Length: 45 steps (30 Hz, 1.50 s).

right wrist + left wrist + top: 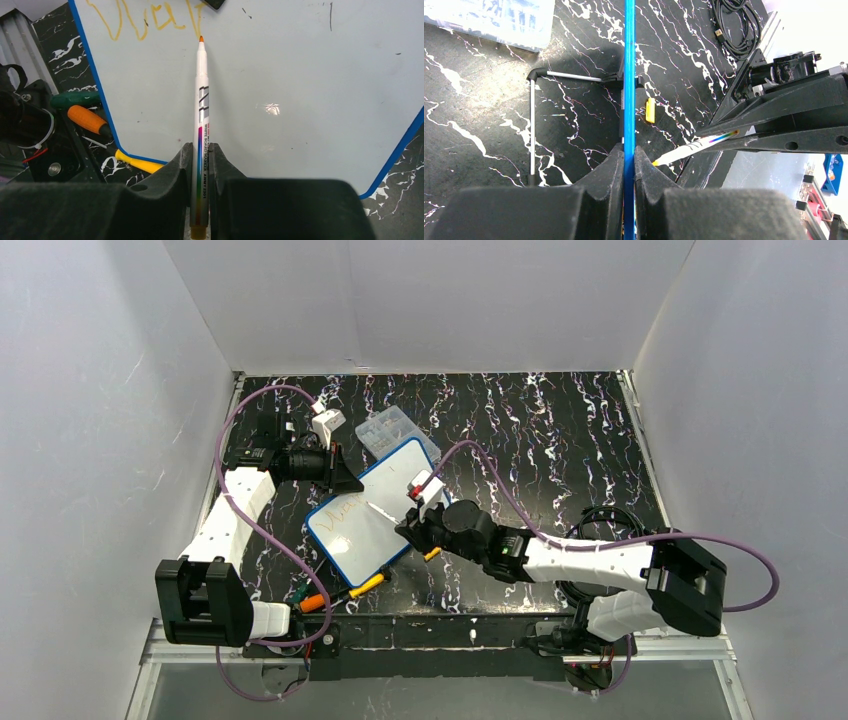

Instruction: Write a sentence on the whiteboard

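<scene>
The whiteboard (385,525) lies tilted at the table's middle left, white with a blue rim. My left gripper (346,480) is shut on its far left edge; the left wrist view shows the rim (629,75) edge-on between the fingers of the left gripper (629,155). My right gripper (201,150) is shut on a white marker (201,100), whose orange tip touches the whiteboard (280,75) just under the sentence (145,17), a few orange letters at the top left. From above, the right gripper (418,530) hangs over the board's near right part.
A clear compartment box (395,430) sits behind the board. Screwdrivers with orange (85,117), green (75,99) and yellow (137,162) handles lie at the board's near edge. A coiled black cable (600,525) lies at the right. A small yellow cap (650,110) rests on the table.
</scene>
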{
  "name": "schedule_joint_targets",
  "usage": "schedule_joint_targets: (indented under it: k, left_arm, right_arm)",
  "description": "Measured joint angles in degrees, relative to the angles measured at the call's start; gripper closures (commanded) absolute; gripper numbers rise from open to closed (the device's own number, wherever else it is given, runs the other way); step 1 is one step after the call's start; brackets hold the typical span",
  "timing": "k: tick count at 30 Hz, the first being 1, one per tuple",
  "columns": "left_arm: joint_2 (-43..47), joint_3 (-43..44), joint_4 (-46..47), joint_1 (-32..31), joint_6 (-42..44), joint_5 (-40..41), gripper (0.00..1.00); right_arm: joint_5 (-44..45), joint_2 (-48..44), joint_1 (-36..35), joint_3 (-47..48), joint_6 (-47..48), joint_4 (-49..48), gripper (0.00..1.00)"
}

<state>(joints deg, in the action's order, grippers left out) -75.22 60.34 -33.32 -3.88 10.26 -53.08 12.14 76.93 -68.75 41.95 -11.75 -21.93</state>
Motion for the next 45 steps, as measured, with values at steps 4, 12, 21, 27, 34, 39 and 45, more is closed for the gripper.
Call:
schedule_joint_targets:
  k: [4,12,21,27,34,39,45]
  left_arm:
    - [0.0,0.0,0.0,0.0,0.0,0.0,1.0]
    - [0.0,0.0,0.0,0.0,0.0,0.0,1.0]
    - [0.0,0.0,0.0,0.0,0.0,0.0,1.0]
    - [0.0,0.0,0.0,0.0,0.0,0.0,1.0]
    - [0.0,0.0,0.0,0.0,0.0,0.0,1.0]
    - [0.0,0.0,0.0,0.0,0.0,0.0,1.0]
    - [0.0,0.0,0.0,0.0,0.0,0.0,1.0]
  right_arm:
    - [1.2,0.8,0.0,0.9,0.0,0.5,0.99]
    - [2.4,2.8,0.0,3.0,0.0,0.9,0.99]
    - [3.2,4.2,0.0,4.3,0.0,1.3,0.99]
    - [3.2,4.5,0.0,4.7,-0.2,1.7,0.99]
    - [2.9,4.5,0.0,4.0,-1.8,2.4,0.99]
    - [2.7,4.5,0.0,3.6,-2.3,2.6,0.99]
    - [2.6,4.5,0.0,3.6,-2.8,2.6,0.99]
